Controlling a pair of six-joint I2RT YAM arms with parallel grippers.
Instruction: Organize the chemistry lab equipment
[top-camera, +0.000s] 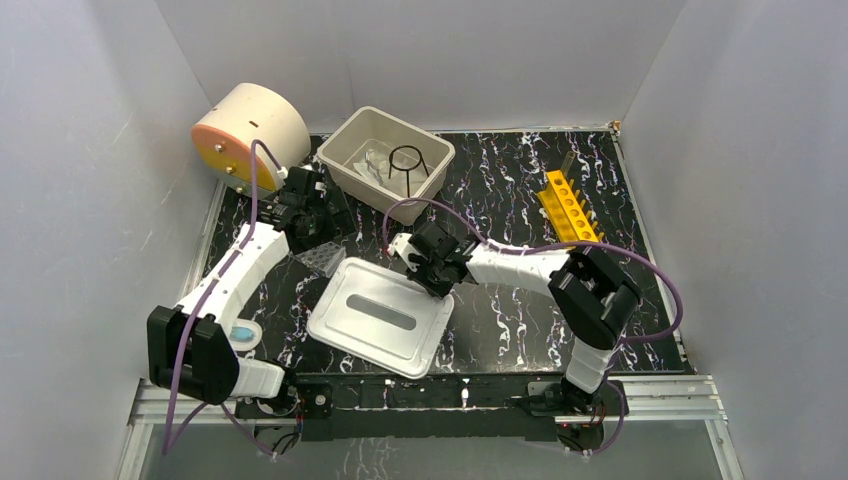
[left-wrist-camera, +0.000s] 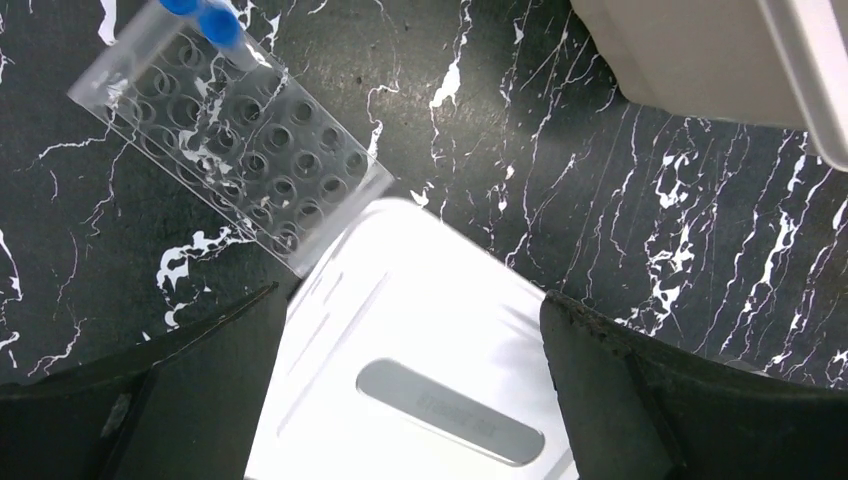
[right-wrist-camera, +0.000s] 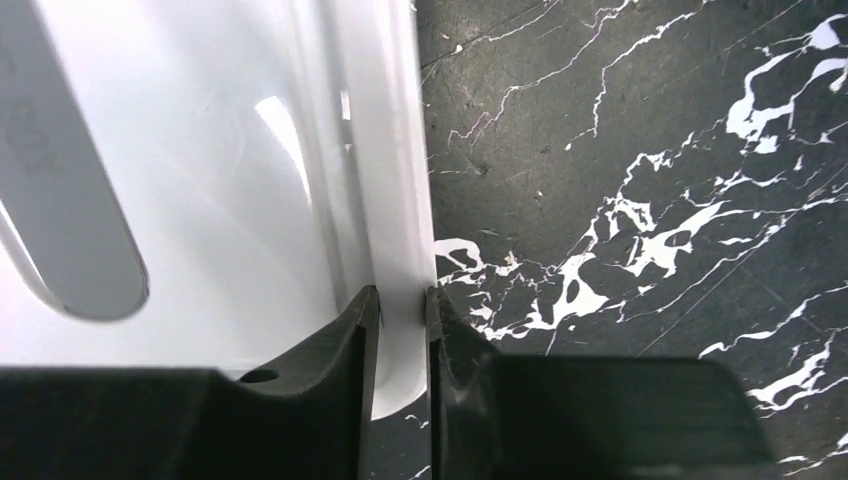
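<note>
My right tool (right-wrist-camera: 400, 295) pinches the rim of the white lid (top-camera: 420, 340), left tool (left-wrist-camera: 408, 295) wide; lift slowly, level, clear of the clear vial rack (left-wrist-camera: 235, 150).

In the left wrist view the blue-capped vials (left-wrist-camera: 205, 15) at 11 o'clock are cut by the top edge, and the cream bin (left-wrist-camera: 700, 60) at 1 o'clock runs off the top and right edges. The white lid (left-wrist-camera: 400, 330) runs off the bottom edge; whether it overlaps the clear rack (left-wrist-camera: 235, 150) cannot be told. From above, the clear glassware (top-camera: 372, 158) inside the bin is too faint to identify, and the left arm (top-camera: 225, 275) hides part of a small white-and-blue item (top-camera: 243, 333) at 8 o'clock
</note>
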